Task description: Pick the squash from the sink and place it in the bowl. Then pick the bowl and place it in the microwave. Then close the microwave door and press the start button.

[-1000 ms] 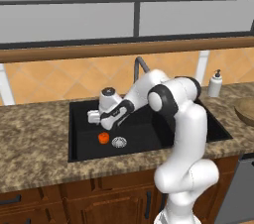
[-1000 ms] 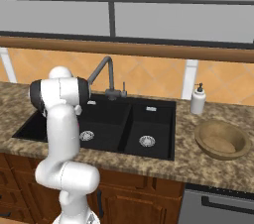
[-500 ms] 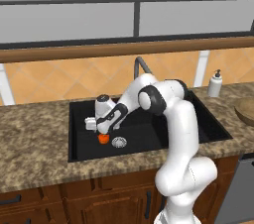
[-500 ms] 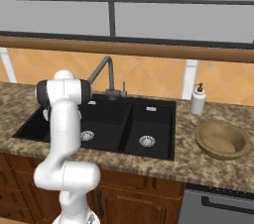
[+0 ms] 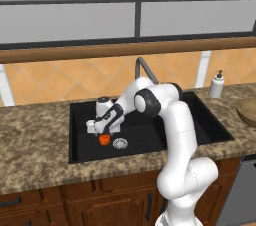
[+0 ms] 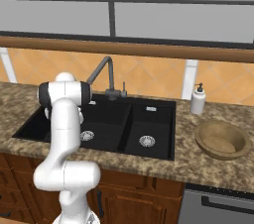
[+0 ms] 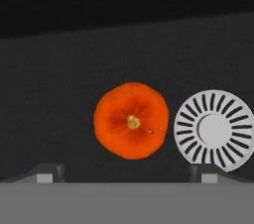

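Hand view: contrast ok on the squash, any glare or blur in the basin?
Hand view: the squash is sharp and bright orange against the flat dark sink floor, no glare, no cast shadow; the drain beside it is crisp white. Left base view: even rendered light, the open tool just above the squash is small but unblurred. Right base view: the bowl shows soft shading inside.

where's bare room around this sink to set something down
Free: the right basin of the black two-basin sink around its silver drain, and the speckled granite counter left of the sink. Crowded: the left basin, where the open hand hovers over the small orange squash beside the drain ring; the right counter carries a white soap bottle and tan wooden bowl.
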